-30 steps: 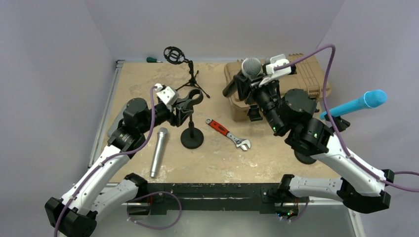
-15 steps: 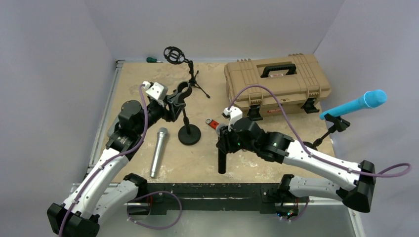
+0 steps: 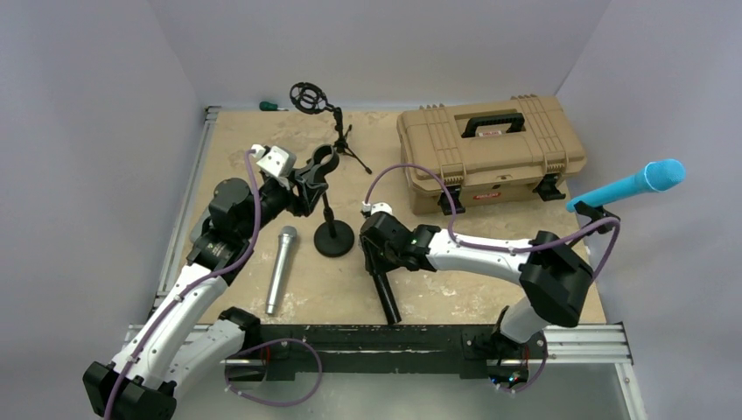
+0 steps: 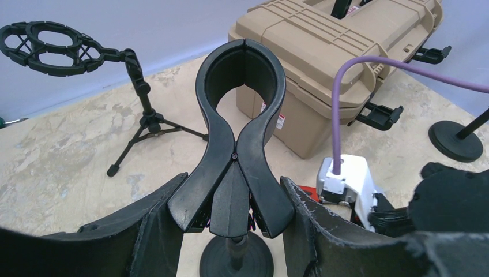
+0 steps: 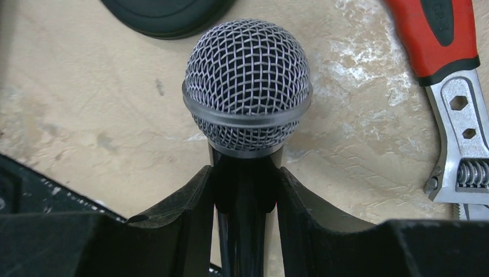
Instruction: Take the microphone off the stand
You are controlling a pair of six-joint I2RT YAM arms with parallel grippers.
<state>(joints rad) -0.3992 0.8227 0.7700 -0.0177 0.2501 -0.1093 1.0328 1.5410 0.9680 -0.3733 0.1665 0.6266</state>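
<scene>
Holding: right gripper (image 5: pixel 245 173) is closed on the black handheld microphone with a silver mesh head (image 5: pixel 248 86); the jaws pinch the dark handle just under the head ring.
Mic location: out of the clip and in the right gripper. The head sits on the wrist camera's side of the jaws, and the handle sticks out past the fingertips, down toward the beige tabletop.
Left hand: left gripper (image 4: pixel 232 182) is clamped on the pinch levers of the black spring clip (image 4: pixel 239 109) atop the black round-base desk stand (image 3: pixel 335 236). The clip ring ahead of its fingertips is empty.
Handling: judged a rigid body, moderate weight, head-heavy. The smooth tapered handle could slip or pivot in a narrow pinch.
Grip point: upper handle near the head looks right, close to the balance point. Keep off the mesh, it likely dents.
Nearby: red-handled adjustable wrench (image 5: pixel 444 52) lies just right of the right fingertips.
Status: removal looks done; set-down not yet done.
Risk: the long handle could knock the table when lowered.
</scene>
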